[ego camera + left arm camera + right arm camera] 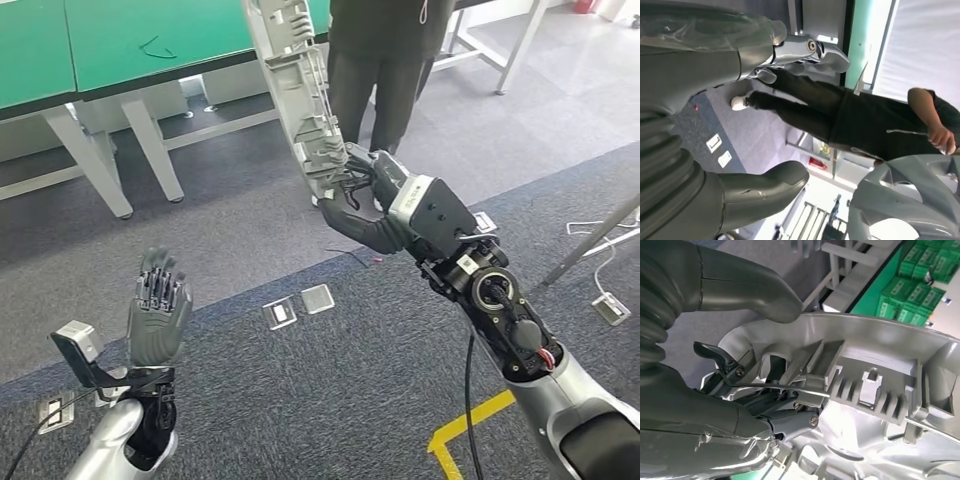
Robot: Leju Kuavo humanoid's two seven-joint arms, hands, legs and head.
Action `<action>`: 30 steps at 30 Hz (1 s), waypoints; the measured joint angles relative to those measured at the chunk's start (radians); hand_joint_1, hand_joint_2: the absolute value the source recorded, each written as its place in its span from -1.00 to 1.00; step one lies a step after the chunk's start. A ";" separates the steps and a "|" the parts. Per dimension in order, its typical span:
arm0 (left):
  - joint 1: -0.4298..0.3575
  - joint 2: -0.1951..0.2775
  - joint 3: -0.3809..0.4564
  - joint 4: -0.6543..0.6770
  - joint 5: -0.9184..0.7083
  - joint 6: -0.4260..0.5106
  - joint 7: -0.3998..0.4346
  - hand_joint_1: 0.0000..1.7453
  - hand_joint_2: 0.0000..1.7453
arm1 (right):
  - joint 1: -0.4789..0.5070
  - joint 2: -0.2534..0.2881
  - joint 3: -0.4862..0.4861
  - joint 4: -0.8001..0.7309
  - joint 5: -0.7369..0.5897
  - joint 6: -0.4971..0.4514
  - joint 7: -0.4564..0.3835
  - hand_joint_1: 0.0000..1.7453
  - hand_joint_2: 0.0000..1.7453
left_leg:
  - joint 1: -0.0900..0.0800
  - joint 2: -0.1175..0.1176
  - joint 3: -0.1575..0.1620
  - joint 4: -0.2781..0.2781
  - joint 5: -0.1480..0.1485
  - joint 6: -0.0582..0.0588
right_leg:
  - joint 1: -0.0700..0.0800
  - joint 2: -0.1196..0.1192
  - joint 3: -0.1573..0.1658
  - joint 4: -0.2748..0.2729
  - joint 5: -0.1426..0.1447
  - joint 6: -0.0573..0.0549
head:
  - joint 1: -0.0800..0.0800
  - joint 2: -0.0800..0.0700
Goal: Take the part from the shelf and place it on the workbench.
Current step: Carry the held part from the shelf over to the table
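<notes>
My right hand (370, 200) grips the lower end of a long grey moulded plastic part (298, 90), which stands up and leans left over the floor, its upper end near the green workbench (128, 45). Close up, the thumb (749, 287) lies along the part's rim (874, 335) and the fingers (791, 415) hook into its ribbed inner side. My left hand (157, 310) is raised low on the left with fingers apart, holding nothing. From the left wrist, its fingers (810, 50) and thumb (764, 185) are spread, and the part's curved end (904, 195) shows beyond them.
A person in dark clothes (377, 70) stands just behind the part, beside the workbench. The bench's grey legs (90, 150) stand on the grey carpet. Floor sockets (298, 305), a yellow tape mark (468, 425) and loose cables (604, 250) lie on the floor.
</notes>
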 joint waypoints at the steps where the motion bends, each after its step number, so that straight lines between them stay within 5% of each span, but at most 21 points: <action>1: -0.001 -0.002 0.000 0.000 -0.001 0.000 0.001 -1.00 1.00 | 0.000 0.000 -0.001 0.000 0.000 0.002 0.001 1.00 1.00 | 0.001 0.013 0.004 -0.009 0.004 0.004 | 0.004 -0.034 -0.018 0.041 -0.025 0.003 | 0.004 0.000; 3: 0.001 -0.002 0.000 0.000 -0.002 0.003 0.004 -1.00 1.00 | -0.001 0.000 0.000 0.000 0.000 0.005 0.002 1.00 1.00 | -0.002 0.036 0.007 -0.013 0.005 0.008 | 0.005 -0.091 -0.075 0.171 -0.091 0.009 | 0.011 0.000; 5: 0.005 0.000 0.000 0.000 -0.002 0.004 0.006 -1.00 1.00 | -0.001 0.001 0.001 0.000 0.001 0.007 0.004 1.00 1.00 | -0.002 0.061 0.007 -0.011 0.002 0.007 | 0.000 -0.106 -0.110 0.253 -0.115 0.016 | 0.014 0.000; 6: 0.006 0.000 0.000 0.000 -0.002 0.004 0.006 -1.00 1.00 | -0.001 0.001 0.001 0.000 0.001 0.007 0.005 1.00 1.00 | -0.002 0.072 0.007 -0.009 0.000 0.005 | -0.004 -0.111 -0.099 0.238 -0.099 0.019 | 0.016 0.000; 8: 0.006 -0.001 0.000 0.000 -0.002 0.004 0.007 -1.00 1.00 | -0.002 0.001 0.001 0.000 0.001 0.008 0.006 1.00 1.00 | -0.001 0.093 0.008 -0.001 -0.007 -0.002 | -0.008 -0.140 -0.029 0.108 -0.039 0.023 | 0.021 0.000; 11: 0.005 -0.001 0.000 0.000 -0.002 0.004 0.007 -1.00 1.00 | -0.003 0.001 0.001 0.000 0.001 0.008 0.005 1.00 1.00 | -0.008 0.118 0.006 0.014 -0.018 -0.017 | 0.000 -0.171 0.036 -0.018 -0.003 0.010 | 0.022 0.000; 13: 0.004 0.000 0.000 -0.001 -0.002 0.004 0.007 -1.00 1.00 | -0.004 0.001 0.001 0.000 0.001 0.008 0.004 1.00 1.00 | -0.009 0.137 0.009 0.016 -0.021 -0.025 | 0.003 -0.146 0.034 -0.018 -0.002 -0.005 | 0.016 0.000; 15: 0.003 0.000 0.000 -0.001 -0.002 0.003 0.007 -1.00 1.00 | -0.004 0.001 0.001 0.000 0.001 0.009 0.004 1.00 1.00 | -0.002 0.115 0.004 0.039 -0.041 -0.036 | 0.002 -0.125 0.036 -0.021 0.002 -0.017 | 0.012 0.000; 18: 0.006 0.002 0.000 -0.001 -0.002 0.003 0.006 -1.00 1.00 | -0.006 0.001 0.003 0.000 0.001 0.010 0.005 1.00 1.00 | 0.005 0.039 -0.081 0.221 -0.134 -0.044 | -0.001 -0.093 0.034 -0.023 0.007 -0.030 | 0.001 0.000; 20: 0.011 0.005 0.000 -0.001 -0.002 0.003 0.007 -1.00 1.00 | -0.005 0.001 0.004 0.000 0.001 0.011 0.004 1.00 1.00 | 0.004 0.028 -0.140 0.329 -0.165 -0.043 | 0.003 -0.067 0.032 -0.023 0.009 -0.032 | -0.003 0.000; 22: 0.012 0.006 0.000 -0.001 -0.002 0.003 0.007 -1.00 1.00 | -0.005 0.002 0.004 0.000 0.001 0.011 0.004 1.00 1.00 | 0.003 0.020 -0.125 0.280 -0.118 -0.032 | 0.006 -0.039 0.032 -0.023 0.010 -0.033 | -0.003 0.000; 24: 0.011 0.007 0.000 -0.001 -0.002 0.003 0.007 -1.00 1.00 | -0.006 0.002 0.004 0.000 0.001 0.012 0.005 1.00 1.00 | 0.002 -0.020 -0.055 0.127 -0.044 -0.019 | 0.006 -0.012 0.031 -0.023 0.013 -0.031 | -0.003 0.000; 26: 0.009 0.009 0.000 -0.002 -0.002 0.003 0.007 -1.00 1.00 | -0.006 0.002 0.004 0.000 0.001 0.012 0.004 1.00 1.00 | -0.001 -0.049 -0.012 0.033 -0.011 -0.014 | 0.003 0.010 0.026 -0.024 0.017 -0.025 | -0.003 0.000; 28: 0.006 0.009 0.000 -0.002 -0.002 0.003 0.007 -1.00 1.00 | -0.005 0.002 0.004 0.000 0.001 0.011 0.004 1.00 1.00 | -0.005 -0.034 -0.007 0.019 -0.008 -0.010 | -0.002 0.033 0.020 -0.028 0.023 -0.013 | -0.004 0.000; 30: 0.004 0.006 0.000 -0.002 -0.002 0.002 0.006 -1.00 1.00 | -0.004 0.001 0.003 0.000 0.002 0.011 0.004 1.00 1.00 | -0.002 -0.008 -0.001 0.004 0.001 -0.001 | 0.000 0.010 0.011 -0.021 0.016 -0.004 | 0.000 0.000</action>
